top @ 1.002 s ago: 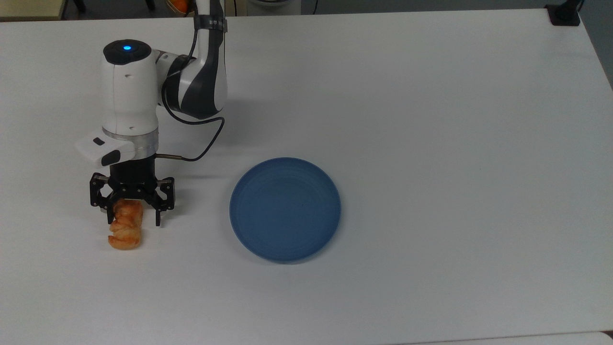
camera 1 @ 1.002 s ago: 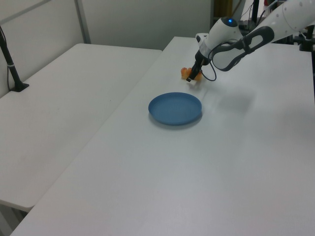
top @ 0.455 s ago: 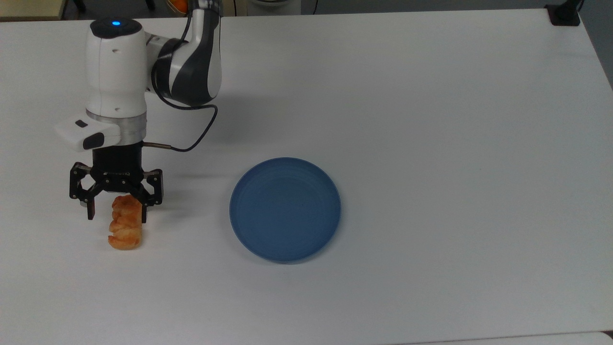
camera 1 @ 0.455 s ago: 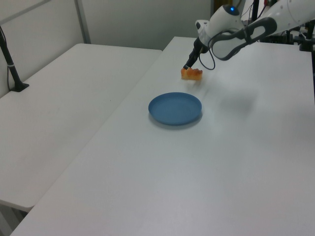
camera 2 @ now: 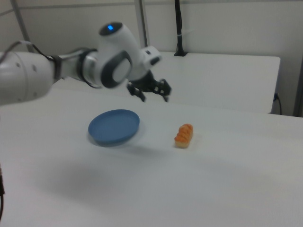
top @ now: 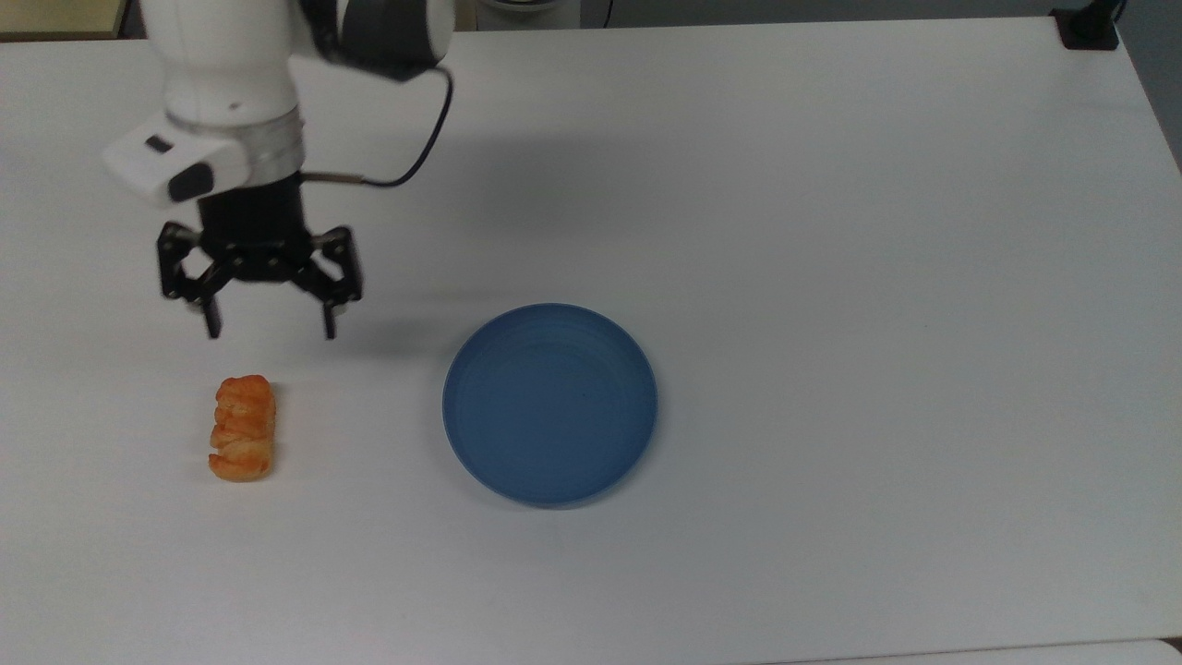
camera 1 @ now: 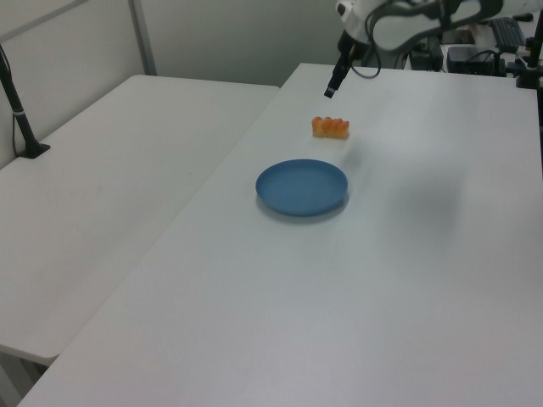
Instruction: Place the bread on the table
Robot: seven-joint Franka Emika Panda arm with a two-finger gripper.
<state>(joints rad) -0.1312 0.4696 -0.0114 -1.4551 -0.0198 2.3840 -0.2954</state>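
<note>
White table (top: 831, 185) all round in the top view: bread (top: 242, 441) lay lengthwise toward the gripper (top: 270, 324), fingers spread and empty just beyond its end. Left view, bread (camera 1: 330, 127) sat clear beyond the blue plate (camera 1: 302, 186). Right view, gripper (camera 2: 154, 96) hung above, well apart

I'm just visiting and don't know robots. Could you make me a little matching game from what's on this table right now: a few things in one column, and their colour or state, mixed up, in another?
Things:
1. bread
2. plate
3. gripper
4. table

Descriptions:
A. plain white, bears the rest
B. round, blue, nothing on it
C. open, raised, holding nothing
D. golden-orange, lying on the white surface beside the plate

Pairs: 1-D, 2-B, 3-C, 4-A
</note>
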